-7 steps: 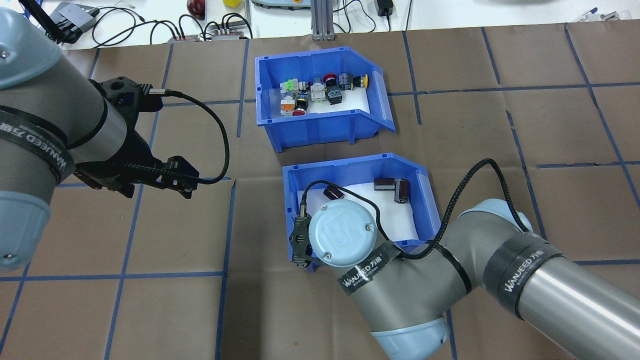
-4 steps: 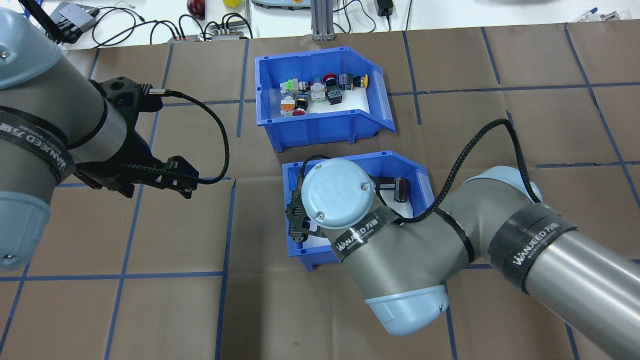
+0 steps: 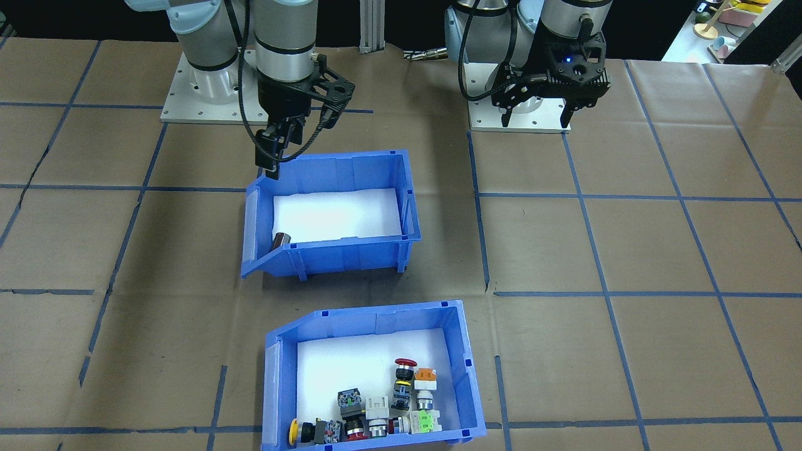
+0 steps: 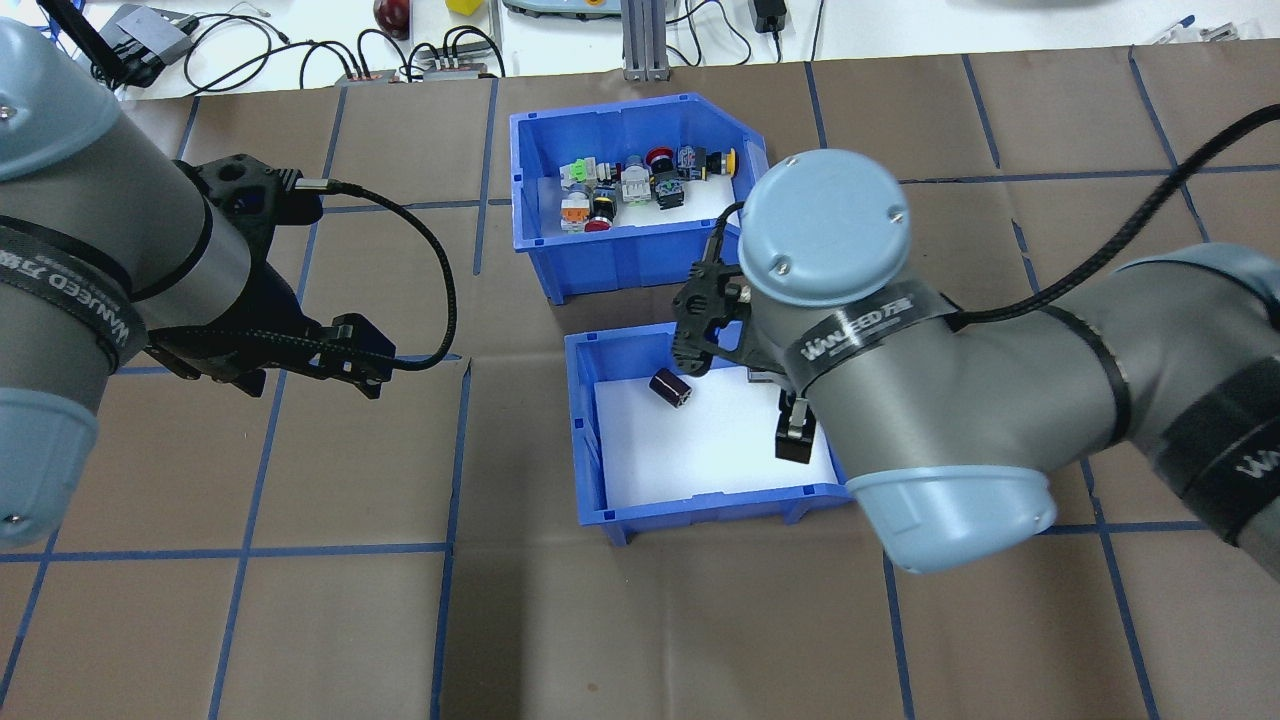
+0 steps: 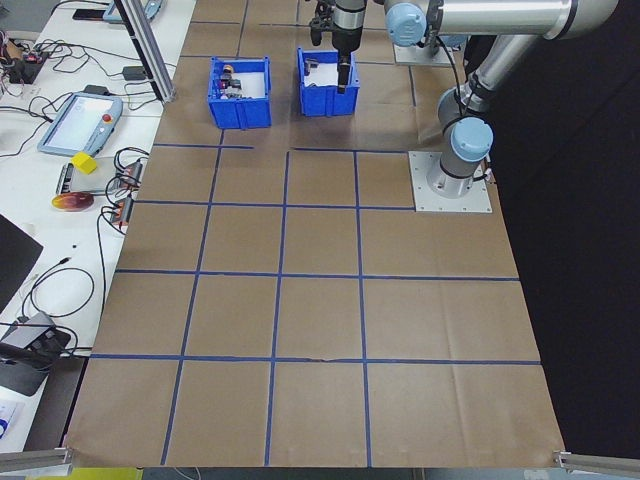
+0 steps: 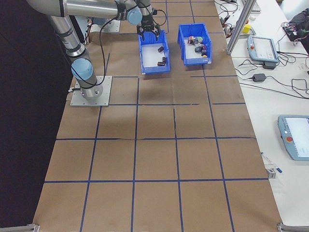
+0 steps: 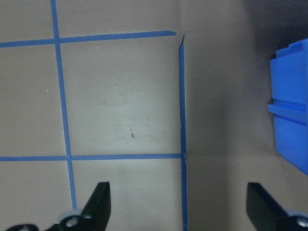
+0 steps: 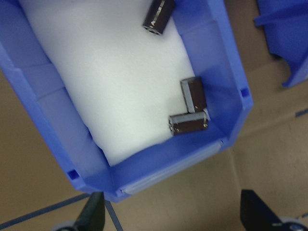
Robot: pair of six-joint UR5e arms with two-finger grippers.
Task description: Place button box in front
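The button box (image 4: 615,255) is a blue bin with colourful push-buttons (image 3: 407,388), standing at the far side of the table from the robot (image 3: 467,382). Nearer the robot stands a same-looking blue bin (image 4: 585,440) that holds dark cylinders (image 8: 187,122). My right gripper (image 3: 270,156) hangs open over that bin's sloped end (image 8: 173,219), one of its fingers (image 4: 795,437) showing below the wrist, with nothing held. My left gripper (image 7: 180,207) is open over bare brown table, left of both bins (image 3: 537,113).
Blue tape lines (image 4: 460,450) grid the brown table cover. Cables and small devices (image 4: 400,60) lie along the far edge. The arms' base plates (image 3: 520,119) sit at the robot's side. A teach pendant (image 6: 263,48) lies on the side bench.
My right arm has swung from the near-left corner of the dark-parts bin across to its sloped right end. Both bins and the left arm have stayed put.
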